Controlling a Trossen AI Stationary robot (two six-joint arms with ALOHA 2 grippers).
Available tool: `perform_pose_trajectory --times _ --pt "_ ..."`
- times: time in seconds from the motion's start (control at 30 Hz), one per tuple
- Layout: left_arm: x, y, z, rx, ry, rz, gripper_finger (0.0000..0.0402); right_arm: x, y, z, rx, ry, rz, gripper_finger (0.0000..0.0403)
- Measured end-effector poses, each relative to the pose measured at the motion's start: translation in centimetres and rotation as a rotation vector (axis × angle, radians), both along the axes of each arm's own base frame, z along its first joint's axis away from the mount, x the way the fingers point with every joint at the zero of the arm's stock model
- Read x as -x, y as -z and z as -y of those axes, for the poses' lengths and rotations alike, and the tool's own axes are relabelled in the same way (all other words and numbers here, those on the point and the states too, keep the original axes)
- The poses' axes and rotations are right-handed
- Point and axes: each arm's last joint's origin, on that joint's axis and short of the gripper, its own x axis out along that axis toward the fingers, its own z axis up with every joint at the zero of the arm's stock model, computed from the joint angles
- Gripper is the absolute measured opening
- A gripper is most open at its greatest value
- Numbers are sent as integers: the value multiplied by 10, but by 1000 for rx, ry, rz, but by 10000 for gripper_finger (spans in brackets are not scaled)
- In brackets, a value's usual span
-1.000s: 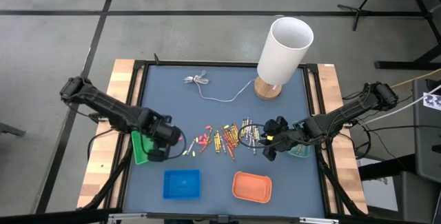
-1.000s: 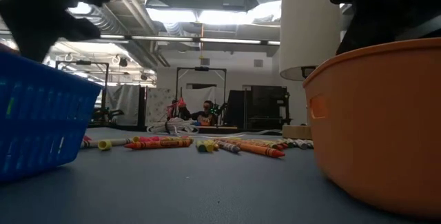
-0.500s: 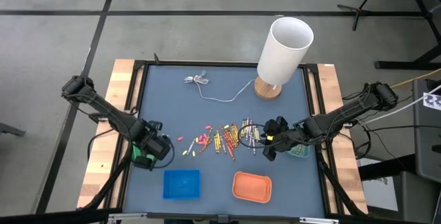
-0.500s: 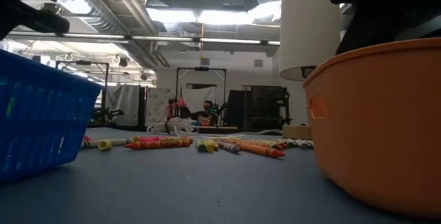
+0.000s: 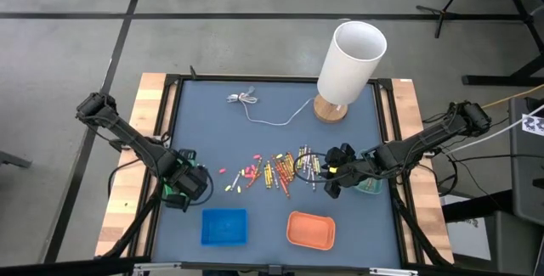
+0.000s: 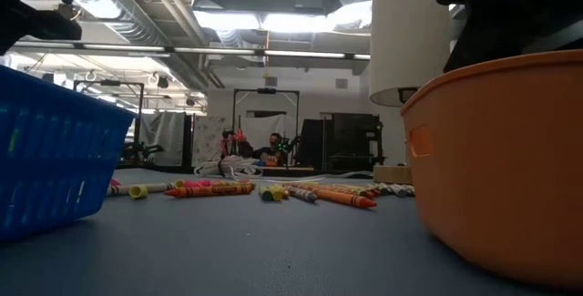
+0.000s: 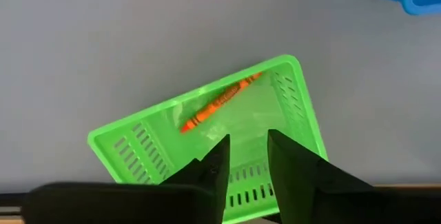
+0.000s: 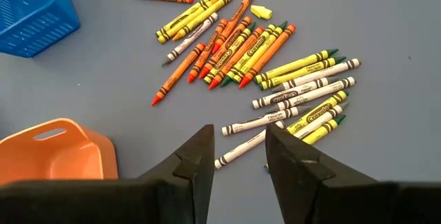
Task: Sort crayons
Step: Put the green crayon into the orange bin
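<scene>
The crayons (image 5: 276,168) lay scattered at the centre of the high view on the table (image 5: 272,136), between the two arms. One orange crayon (image 7: 219,102) lay inside the green tray (image 7: 289,100) at the left. The left gripper (image 7: 244,149) hung over that tray, fingers slightly parted, holding nothing. The right gripper (image 8: 238,145) hovered at the pile's right edge, fingers spread, empty.

The high camera is looking straight down on the whole table (image 5: 272,123); the low one is sitting at tabletop level, facing the room. Both wrist cameras are looking down closely, the right one sharing the crayons (image 8: 255,58) with both.
</scene>
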Motion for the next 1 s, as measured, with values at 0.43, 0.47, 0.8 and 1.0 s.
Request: perform_pose_trajectory --times 0.43,0.47,0.8,1.0 --pt "-23 -4 7 -53 -30 330 94 -10 17 -2 79 85 -25 129" --pt "-26 -5 8 -52 -35 360 94 -12 20 -2 88 93 -32 129" --pt "-36 -9 13 -44 -65 503 94 -23 53 2 129 262 -138 129" --pt "-36 -9 13 -44 -65 503 94 -27 66 23 119 367 -247 129"
